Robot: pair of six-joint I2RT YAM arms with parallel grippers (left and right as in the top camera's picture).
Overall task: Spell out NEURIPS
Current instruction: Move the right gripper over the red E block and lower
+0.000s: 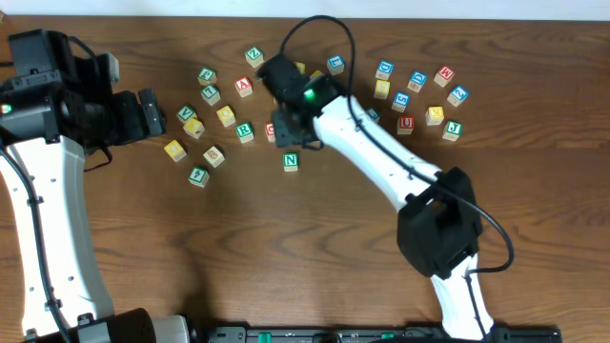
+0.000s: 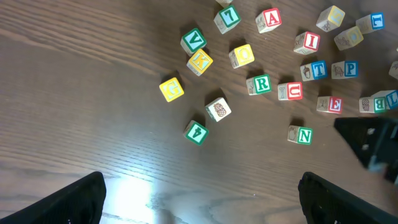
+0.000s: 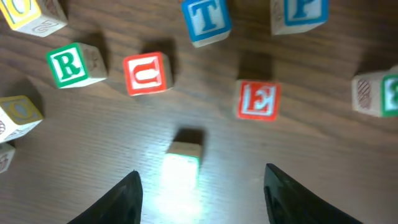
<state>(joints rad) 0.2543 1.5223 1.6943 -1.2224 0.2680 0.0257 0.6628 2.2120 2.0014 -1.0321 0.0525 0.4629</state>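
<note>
The green N cube (image 3: 183,163) sits on the table between the fingers of my right gripper (image 3: 199,194), which is open and touches nothing; glare washes out the cube's top. Beyond it lie the green R (image 3: 68,65), red U (image 3: 147,73) and red E (image 3: 258,99). From overhead the N (image 1: 291,161) lies just below the right gripper (image 1: 288,133), with R (image 1: 245,131) to the left. The left wrist view also shows red I (image 2: 306,42) and blue P (image 2: 345,69). My left gripper (image 2: 199,202) hangs open over bare wood at the left (image 1: 152,112).
Blue T (image 3: 206,20) lies behind U. Yellow and green cubes (image 1: 195,126) are scattered between the two grippers. Another cluster (image 1: 419,100) lies at the back right. The right arm (image 1: 381,162) crosses the table's middle diagonally.
</note>
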